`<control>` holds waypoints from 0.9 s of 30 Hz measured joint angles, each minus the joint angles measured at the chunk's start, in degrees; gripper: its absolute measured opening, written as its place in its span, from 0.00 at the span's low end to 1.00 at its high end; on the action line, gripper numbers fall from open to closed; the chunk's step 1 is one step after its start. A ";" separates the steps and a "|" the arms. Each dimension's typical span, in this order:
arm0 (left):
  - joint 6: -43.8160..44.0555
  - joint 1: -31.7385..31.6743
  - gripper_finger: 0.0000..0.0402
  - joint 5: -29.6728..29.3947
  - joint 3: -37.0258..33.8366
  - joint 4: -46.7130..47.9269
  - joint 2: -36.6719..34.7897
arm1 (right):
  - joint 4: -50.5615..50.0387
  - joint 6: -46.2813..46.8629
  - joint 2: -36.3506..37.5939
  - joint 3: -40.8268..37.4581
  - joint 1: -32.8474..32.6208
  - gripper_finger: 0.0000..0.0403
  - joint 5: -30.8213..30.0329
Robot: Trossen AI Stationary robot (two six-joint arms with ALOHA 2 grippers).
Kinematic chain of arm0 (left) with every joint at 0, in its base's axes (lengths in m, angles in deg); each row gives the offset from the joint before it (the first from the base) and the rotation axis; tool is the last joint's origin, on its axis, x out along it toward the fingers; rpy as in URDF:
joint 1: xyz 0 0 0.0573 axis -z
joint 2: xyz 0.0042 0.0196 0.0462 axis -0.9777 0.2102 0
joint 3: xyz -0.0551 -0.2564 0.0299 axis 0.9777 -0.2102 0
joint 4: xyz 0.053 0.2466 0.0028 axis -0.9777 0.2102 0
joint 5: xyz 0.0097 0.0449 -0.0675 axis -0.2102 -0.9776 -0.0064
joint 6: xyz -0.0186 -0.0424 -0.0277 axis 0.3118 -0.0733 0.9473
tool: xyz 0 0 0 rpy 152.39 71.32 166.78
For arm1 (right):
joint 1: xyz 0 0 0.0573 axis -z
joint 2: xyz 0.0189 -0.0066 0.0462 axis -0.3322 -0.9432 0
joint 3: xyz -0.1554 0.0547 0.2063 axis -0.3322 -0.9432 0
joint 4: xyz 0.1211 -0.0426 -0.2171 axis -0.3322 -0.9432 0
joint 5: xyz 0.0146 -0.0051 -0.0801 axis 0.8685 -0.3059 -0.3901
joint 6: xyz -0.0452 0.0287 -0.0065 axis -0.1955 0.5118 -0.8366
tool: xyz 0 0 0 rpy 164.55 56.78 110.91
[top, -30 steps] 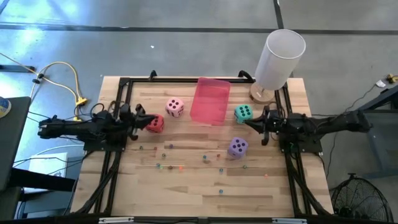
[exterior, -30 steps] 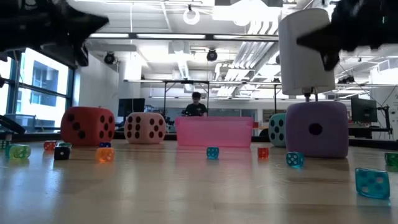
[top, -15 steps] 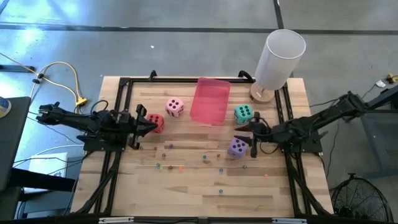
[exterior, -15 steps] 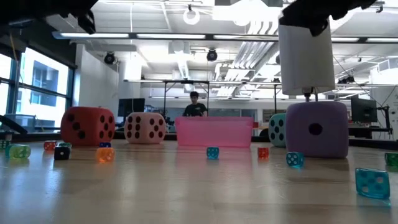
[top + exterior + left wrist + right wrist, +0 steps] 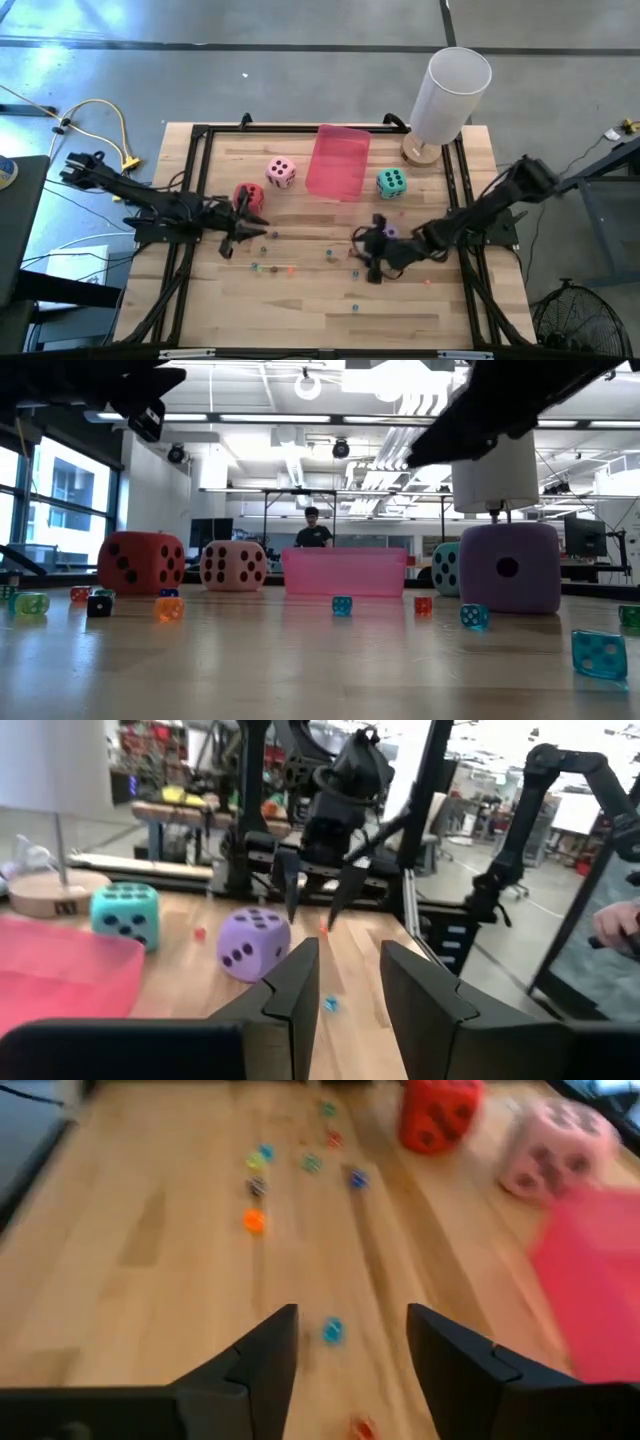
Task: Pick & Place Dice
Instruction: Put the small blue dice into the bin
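1. Dice sit untouched on the wooden table (image 5: 300,310); only the arms have moved since a second ago.
2. Nearest, the right gripper (image 5: 366,252) has swung forward from beside the teal die to the scattered small dice (image 5: 290,268), fingers now parted, holding nothing.
3. The purple die (image 5: 392,232) lies just behind it, partly hidden.
4. The left gripper (image 5: 246,234) has come forward off the red die (image 5: 246,196), now beside it, fingers slightly apart, empty.
5. Farther back stand the pink die (image 5: 281,172), the pink tray (image 5: 338,162) and the teal die (image 5: 391,182).
6. The white cylinder (image 5: 450,96) stands at the far right corner.
7. Bare wood lies open along the near edge.
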 joint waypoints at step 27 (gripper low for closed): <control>1.19 3.86 0.27 0.15 0.13 -10.77 14.62 | 23.84 -0.57 -26.86 0.03 4.42 0.51 4.18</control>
